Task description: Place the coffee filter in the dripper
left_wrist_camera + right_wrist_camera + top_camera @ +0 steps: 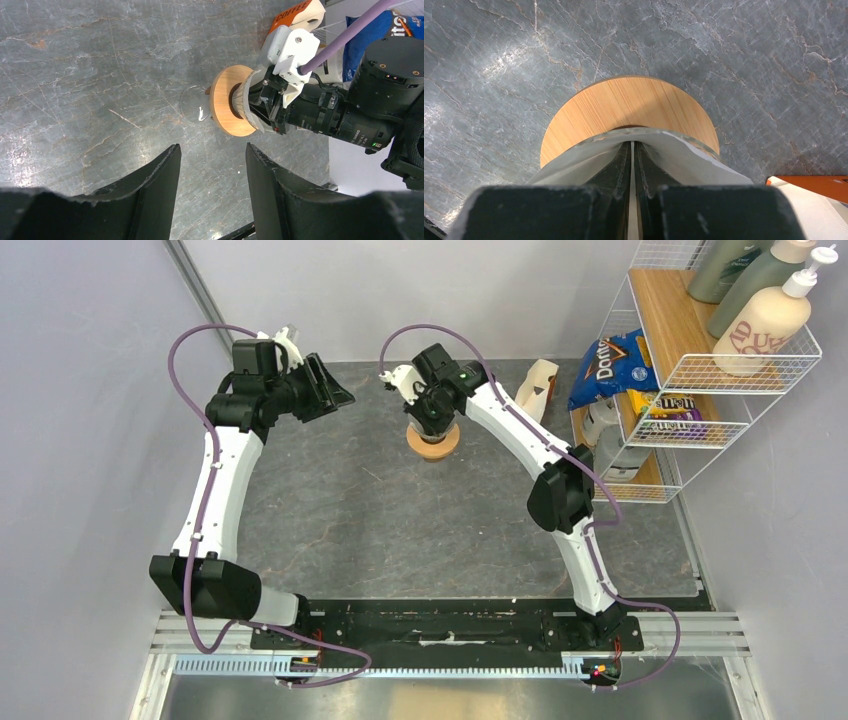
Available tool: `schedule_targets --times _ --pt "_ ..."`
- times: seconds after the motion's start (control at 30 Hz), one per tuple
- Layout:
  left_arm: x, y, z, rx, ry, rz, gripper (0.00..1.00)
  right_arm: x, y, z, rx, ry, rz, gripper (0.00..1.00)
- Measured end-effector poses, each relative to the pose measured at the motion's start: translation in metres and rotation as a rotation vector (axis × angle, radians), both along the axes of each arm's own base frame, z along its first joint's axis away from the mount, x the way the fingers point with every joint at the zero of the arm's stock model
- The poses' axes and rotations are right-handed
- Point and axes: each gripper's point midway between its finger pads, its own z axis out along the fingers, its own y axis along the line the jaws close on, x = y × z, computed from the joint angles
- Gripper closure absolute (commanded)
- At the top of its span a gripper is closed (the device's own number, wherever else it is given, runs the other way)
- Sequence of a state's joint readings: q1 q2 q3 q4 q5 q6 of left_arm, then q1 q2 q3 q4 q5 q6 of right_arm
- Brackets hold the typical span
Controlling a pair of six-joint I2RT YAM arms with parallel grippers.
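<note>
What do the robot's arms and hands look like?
The left arm and right arm have white links, black joint housings and purple cables. The left hand and right hand each have two broad black fingers. A green light shows near the right wrist.

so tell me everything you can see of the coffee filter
The coffee filter is thin white paper, flared open like a shallow cone. The right gripper is shut inside it, and the paper bulges out on both sides of the fingers. It sits over the middle hole in the wooden ring of the dripper. Its tip is hidden, so its depth cannot be told.
</note>
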State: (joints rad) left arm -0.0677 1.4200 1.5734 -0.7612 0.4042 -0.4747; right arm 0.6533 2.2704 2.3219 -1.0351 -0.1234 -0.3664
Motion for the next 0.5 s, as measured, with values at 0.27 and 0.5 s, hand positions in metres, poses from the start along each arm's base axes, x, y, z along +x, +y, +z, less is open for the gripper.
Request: schedule_targets --times 0.27,0.5 --pt "-0.0004 0.0003 -0.0039 0.0 0.009 0.0 0.43 -0.0008 -0.0004 -0.0019 -0.007 0.003 0.018 0.89" --pt "-0.0004 -0.0012 -0.0042 -0.005 0.007 -0.007 0.43 -0.0028 -0.0016 -0.0001 -0.012 0.007 0.027 0.89"
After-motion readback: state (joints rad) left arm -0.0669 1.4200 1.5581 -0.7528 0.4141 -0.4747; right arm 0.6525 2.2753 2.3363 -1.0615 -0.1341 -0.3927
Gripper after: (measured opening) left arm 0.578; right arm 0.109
